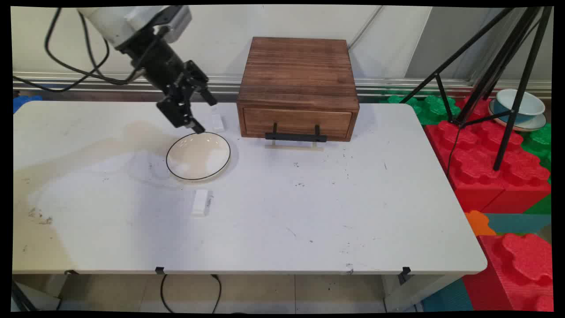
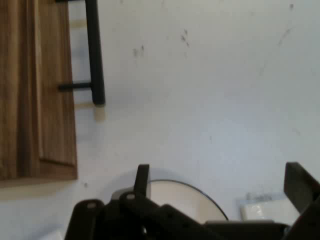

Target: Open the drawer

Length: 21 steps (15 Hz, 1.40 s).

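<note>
Gripper [image 1: 205, 115] hangs over the far rim of the white plate [image 1: 198, 156], tilted down and to the right, fingers spread wide with nothing between them. In the hand view the two fingers [image 2: 142, 179] stand far apart — one over the plate's [image 2: 175, 197] black-lined rim, the other at the right edge above a small white block [image 2: 262, 209].

Plate sits on the white table [image 1: 309, 212], left of centre, empty. One small white block [image 1: 201, 202] lies just nearer the camera than the plate, apart from it; a second white block [image 1: 216, 122] lies beyond the plate, close to the gripper's far finger.

Wooden drawer box [image 1: 298, 87] stands to the right of the gripper at the table's back — drawer closed, black bar handle [image 1: 295, 137] facing forward. Black cables [image 1: 75, 66] hang from the arm at upper left.
</note>
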Each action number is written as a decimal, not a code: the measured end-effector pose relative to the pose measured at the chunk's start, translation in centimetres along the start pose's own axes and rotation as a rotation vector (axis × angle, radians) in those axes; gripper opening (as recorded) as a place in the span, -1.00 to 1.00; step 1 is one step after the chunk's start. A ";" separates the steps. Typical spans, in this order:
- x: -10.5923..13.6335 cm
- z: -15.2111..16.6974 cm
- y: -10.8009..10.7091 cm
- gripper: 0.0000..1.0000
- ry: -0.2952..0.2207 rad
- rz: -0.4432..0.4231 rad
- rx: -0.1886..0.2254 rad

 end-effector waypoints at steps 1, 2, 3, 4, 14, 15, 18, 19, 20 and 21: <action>0.8 0.5 -0.2 1.00 0.007 0.012 0.004; 1.3 0.8 -0.3 1.00 0.011 0.020 0.007; 2.3 1.5 -0.6 1.00 0.018 0.032 0.012; 3.0 2.0 -0.8 1.00 0.022 0.039 0.016; 7.8 7.3 -2.3 1.00 0.021 0.076 0.043; 8.2 8.0 -2.5 1.00 0.017 0.081 0.046; 9.0 9.4 -2.9 1.00 0.007 0.089 0.052; 9.4 10.3 -3.2 1.00 -0.001 0.095 0.055; 9.7 10.9 -3.4 1.00 -0.006 0.099 0.058; 9.9 11.3 -3.6 1.00 -0.010 0.101 0.060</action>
